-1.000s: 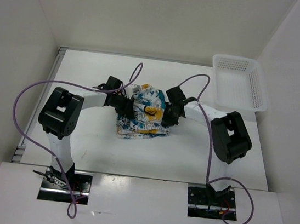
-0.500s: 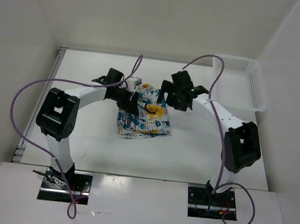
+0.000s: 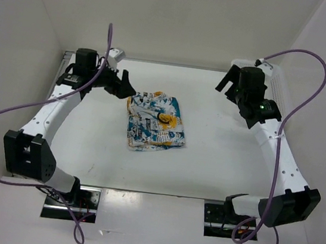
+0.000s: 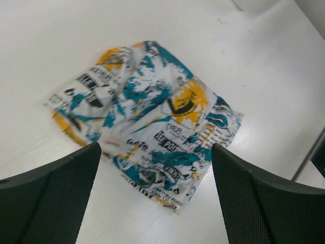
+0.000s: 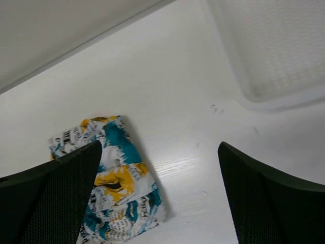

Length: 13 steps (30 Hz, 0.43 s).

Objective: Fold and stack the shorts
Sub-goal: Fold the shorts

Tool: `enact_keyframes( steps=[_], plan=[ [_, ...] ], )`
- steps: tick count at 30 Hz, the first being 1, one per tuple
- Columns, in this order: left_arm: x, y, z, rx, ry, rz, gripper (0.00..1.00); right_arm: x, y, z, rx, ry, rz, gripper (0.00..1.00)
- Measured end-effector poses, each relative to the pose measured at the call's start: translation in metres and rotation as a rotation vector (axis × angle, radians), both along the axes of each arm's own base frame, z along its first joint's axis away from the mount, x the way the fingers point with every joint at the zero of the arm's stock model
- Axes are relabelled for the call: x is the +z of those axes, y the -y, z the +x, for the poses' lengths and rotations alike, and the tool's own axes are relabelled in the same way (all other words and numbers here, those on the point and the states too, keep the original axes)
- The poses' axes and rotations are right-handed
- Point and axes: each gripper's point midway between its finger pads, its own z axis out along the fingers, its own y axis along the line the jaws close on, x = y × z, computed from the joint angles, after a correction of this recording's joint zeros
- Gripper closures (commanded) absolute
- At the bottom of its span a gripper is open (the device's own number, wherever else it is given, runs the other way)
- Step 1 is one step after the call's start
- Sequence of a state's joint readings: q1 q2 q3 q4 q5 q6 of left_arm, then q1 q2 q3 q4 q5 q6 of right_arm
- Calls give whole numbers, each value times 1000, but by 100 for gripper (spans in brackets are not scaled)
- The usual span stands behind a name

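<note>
The shorts (image 3: 154, 121), white with teal and yellow-orange blotches and black lettering, lie folded into a compact bundle on the middle of the table. They also show in the left wrist view (image 4: 147, 127) and at the lower left of the right wrist view (image 5: 111, 188). My left gripper (image 3: 121, 84) hangs open up and left of the bundle, apart from it, nothing between its fingers (image 4: 51, 198). My right gripper (image 3: 228, 85) is open too, raised far to the right near the back, with bare table between its fingers (image 5: 274, 198).
A white plastic mesh basket (image 3: 276, 104) stands at the back right, partly behind the right arm, and shows at the top right of the right wrist view (image 5: 274, 51). White walls close in the back and both sides. Purple cables loop above both arms.
Both grippers let go of the shorts, opened wide and pulled away, the left to the back left, the right to the back right. The bundle stays folded on the table.
</note>
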State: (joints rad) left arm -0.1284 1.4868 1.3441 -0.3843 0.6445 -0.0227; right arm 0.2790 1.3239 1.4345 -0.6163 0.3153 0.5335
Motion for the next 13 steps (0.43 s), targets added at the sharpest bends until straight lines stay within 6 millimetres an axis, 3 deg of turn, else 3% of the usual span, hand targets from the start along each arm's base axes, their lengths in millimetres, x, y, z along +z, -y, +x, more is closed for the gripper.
enact_keyframes(
  steps=[6,10,13],
  plan=[
    [-2,-61,-7,172,14,19,4,-17,53,-30,-138,-46,-40,0],
    [-7,-86,-10,243,5,25,4,-15,63,-48,-172,-36,-47,0],
    [-12,-91,-11,259,-8,27,4,-9,70,-59,-199,-16,-45,0]
  ],
)
